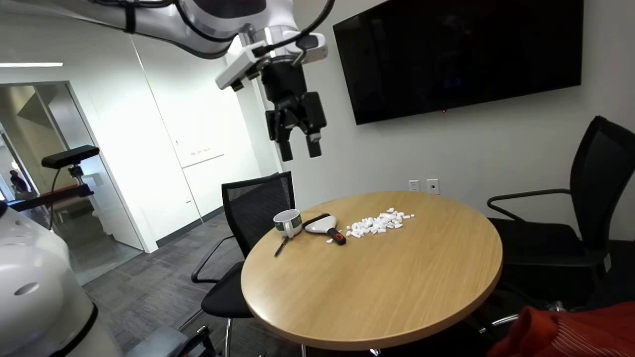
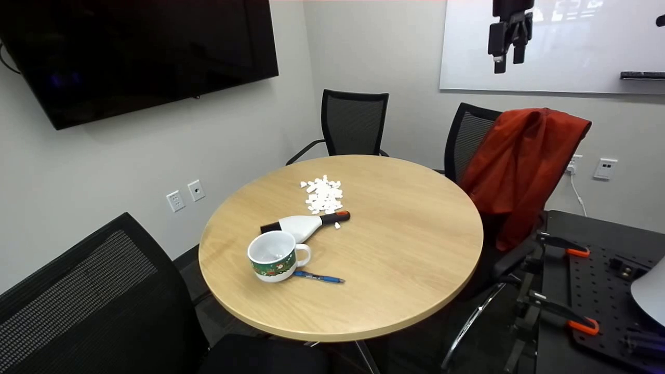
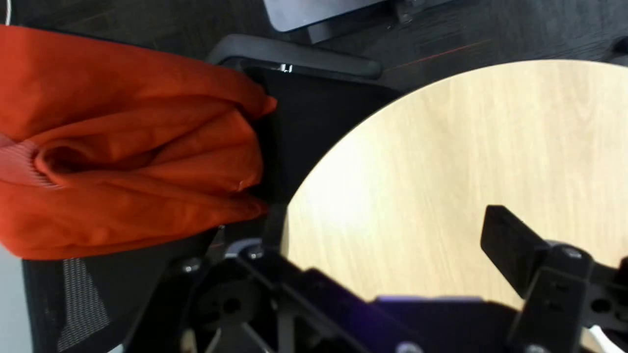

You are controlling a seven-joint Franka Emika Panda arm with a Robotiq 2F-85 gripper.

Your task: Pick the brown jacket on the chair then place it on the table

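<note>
Pick not done: jacket (image 2: 527, 156) hangs on chair (image 2: 470, 136), just outside the edge of the table (image 2: 400, 244). Gripper (image 1: 299, 150) up high, jaws apart, empty. Remaining: grasp, lift, lay jacket inside that edge.

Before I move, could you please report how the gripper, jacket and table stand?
Gripper open, empty, up high. Orange-red jacket draped over chair back. Mug, brush, pen, white pieces on table could crowd placement.
</note>
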